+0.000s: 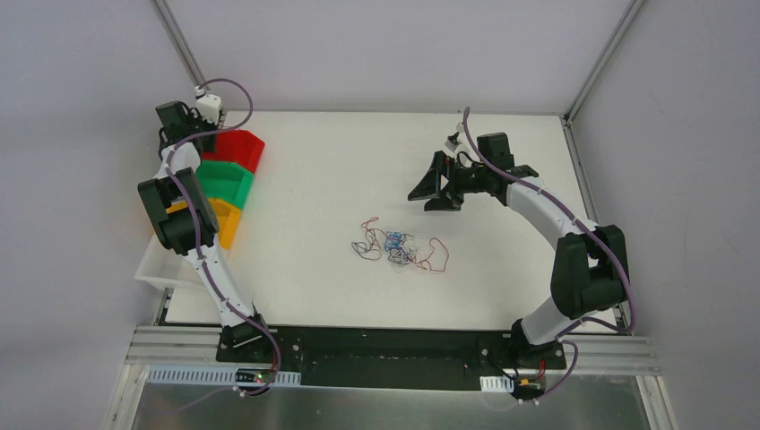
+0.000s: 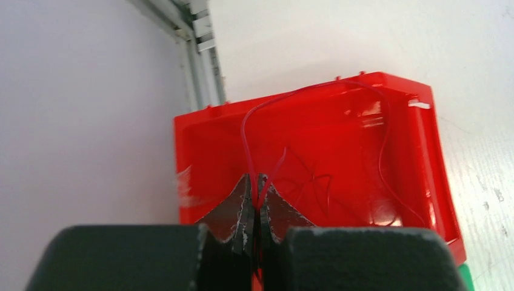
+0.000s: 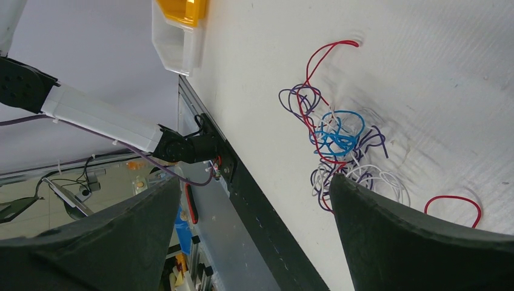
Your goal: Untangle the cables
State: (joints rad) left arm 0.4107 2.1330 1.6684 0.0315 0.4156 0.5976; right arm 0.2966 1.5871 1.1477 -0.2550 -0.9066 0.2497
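Left end effector (image 2: pixel 256 182) tight on one red cable (image 2: pixel 244 128), above red bin (image 2: pixel 195 159)

I see four plastic bins in a row on the left. The glossy red plastic bin (image 1: pixel 246 149) is farthest, the green and yellow-orange plastic bins are in the middle, and the white plastic bin is nearest. A thin red wire (image 2: pixel 243 130) nearly vanishes against the red bin. Mid-table, the loose tangle of thin wires (image 1: pixel 399 248) mixes red, bright blue, white and what looks like dark purple, on the plain matte white tabletop (image 1: pixel 341 161).
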